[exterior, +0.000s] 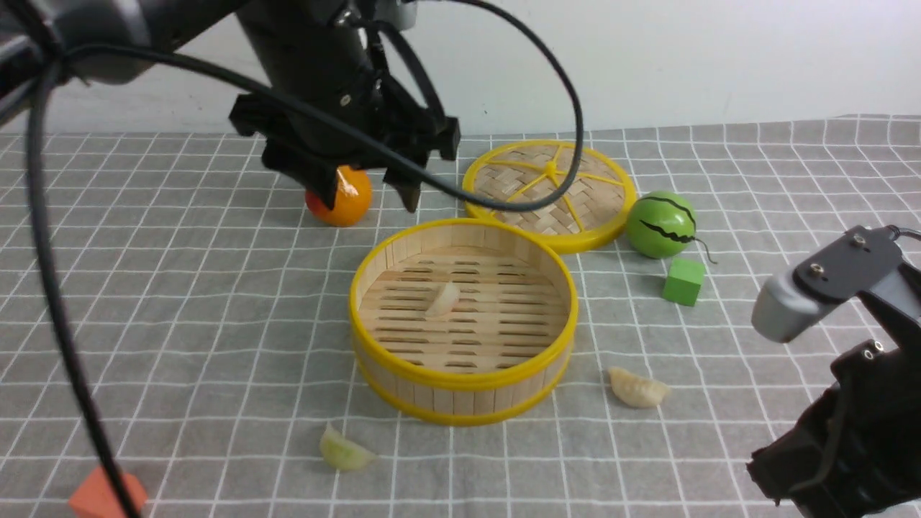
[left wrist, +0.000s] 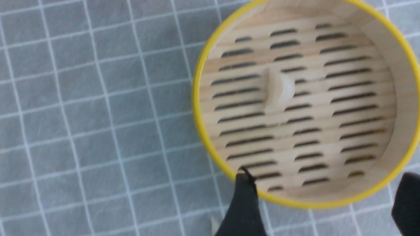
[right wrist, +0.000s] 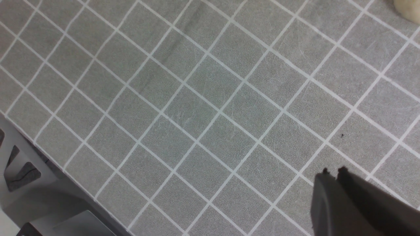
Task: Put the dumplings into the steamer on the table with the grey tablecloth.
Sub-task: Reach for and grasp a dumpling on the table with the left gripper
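The steamer [exterior: 460,381] stands mid-table on the grey tablecloth [exterior: 180,288]. One cream dumpling [exterior: 442,299] lies on its slatted floor and also shows in the left wrist view as the dumpling [left wrist: 279,90] inside the steamer [left wrist: 197,108]. A second cream dumpling [exterior: 637,388] lies on the cloth right of the steamer, and its edge shows as the dumpling [right wrist: 408,8]. A pale green dumpling [exterior: 344,452] lies in front of the steamer. My left gripper [exterior: 369,203] hangs high above the steamer, open and empty [left wrist: 325,183]. My right gripper [right wrist: 333,172] is shut and empty over bare cloth at the near right.
A flat woven lid [exterior: 550,191] lies behind the steamer. An orange ball [exterior: 342,201] sits behind the steamer to the left. A green striped ball [exterior: 662,223] and a green block [exterior: 683,280] are at the right. An orange block [exterior: 101,496] is at the near left.
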Controlling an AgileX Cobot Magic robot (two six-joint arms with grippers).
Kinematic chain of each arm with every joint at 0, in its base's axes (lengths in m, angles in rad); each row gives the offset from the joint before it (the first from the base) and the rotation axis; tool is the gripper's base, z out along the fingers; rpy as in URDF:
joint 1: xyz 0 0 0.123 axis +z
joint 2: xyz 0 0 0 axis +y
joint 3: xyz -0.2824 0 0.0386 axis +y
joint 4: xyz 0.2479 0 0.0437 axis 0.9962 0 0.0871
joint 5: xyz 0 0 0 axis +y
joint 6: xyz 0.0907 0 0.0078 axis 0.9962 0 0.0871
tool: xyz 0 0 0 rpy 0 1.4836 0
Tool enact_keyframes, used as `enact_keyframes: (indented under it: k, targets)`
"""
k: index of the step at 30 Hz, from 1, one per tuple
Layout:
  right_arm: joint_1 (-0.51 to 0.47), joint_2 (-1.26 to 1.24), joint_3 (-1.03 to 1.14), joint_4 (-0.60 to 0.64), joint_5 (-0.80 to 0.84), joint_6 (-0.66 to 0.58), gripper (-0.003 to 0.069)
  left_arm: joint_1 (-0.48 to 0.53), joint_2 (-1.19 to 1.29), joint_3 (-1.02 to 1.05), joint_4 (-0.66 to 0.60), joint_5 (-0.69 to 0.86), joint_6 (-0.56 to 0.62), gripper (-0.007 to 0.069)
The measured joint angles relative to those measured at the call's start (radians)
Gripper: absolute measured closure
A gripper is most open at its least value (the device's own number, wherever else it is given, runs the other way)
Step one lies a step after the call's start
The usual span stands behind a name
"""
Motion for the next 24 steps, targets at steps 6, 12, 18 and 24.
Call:
enact_keyframes:
  k: [6, 12, 18, 24]
  targets:
    - [0.0, 0.0, 0.0, 0.007, 0.002, 0.0, 0.0626, 0.0, -0.148, 0.463, -0.044, -0.094, -0.089, 0.0071]
    - [0.0, 0.0, 0.0, 0.016, 0.002, 0.0, 0.0618, 0.0, -0.12, 0.705, -0.068, -0.291, -0.221, 0.0071]
    - [0.0, 0.0, 0.0, 0.04, -0.001, -0.01, 0.0617, 0.0, -0.039, 0.733, -0.068, -0.442, -0.314, 0.0071]
    - [0.0, 0.0, 0.0, 0.062, 0.001, -0.037, 0.0612, 0.0, 0.049, 0.733, -0.068, -0.521, -0.349, 0.0071]
